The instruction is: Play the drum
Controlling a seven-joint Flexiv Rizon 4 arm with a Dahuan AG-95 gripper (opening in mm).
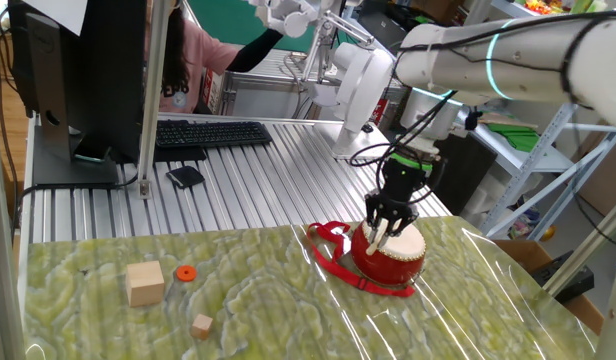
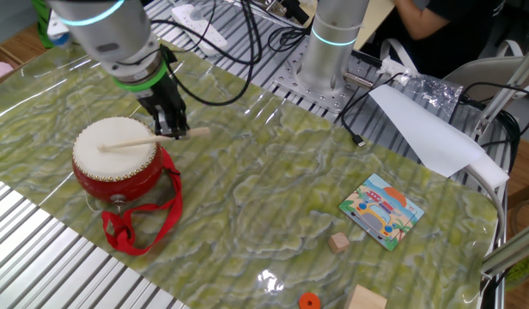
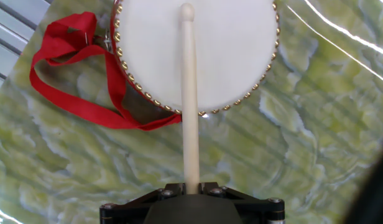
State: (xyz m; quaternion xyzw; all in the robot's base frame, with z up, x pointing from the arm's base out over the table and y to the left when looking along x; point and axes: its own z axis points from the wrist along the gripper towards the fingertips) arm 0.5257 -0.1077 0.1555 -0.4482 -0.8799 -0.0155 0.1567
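The drum (image 1: 396, 247) is red-bodied with a cream skin and stands on the green mat; it also shows in the other fixed view (image 2: 114, 150) and the hand view (image 3: 198, 50). Its red strap (image 3: 67, 68) lies loose beside it. My gripper (image 2: 172, 123) is shut on a thin wooden stick (image 3: 189, 93) and sits just beside the drum's rim. The stick reaches over the skin, its rounded tip near the middle of the skin, touching or just above it. The gripper also shows in both fixed views (image 1: 386, 228) and in the hand view (image 3: 191, 188).
A tan wooden cube (image 1: 145, 283), an orange disc (image 1: 185, 273) and a smaller cube (image 1: 201, 326) lie on the mat's left. A picture card (image 2: 382, 209) lies on the mat. A keyboard (image 1: 210, 133) and a monitor stand at the back; a person sits behind.
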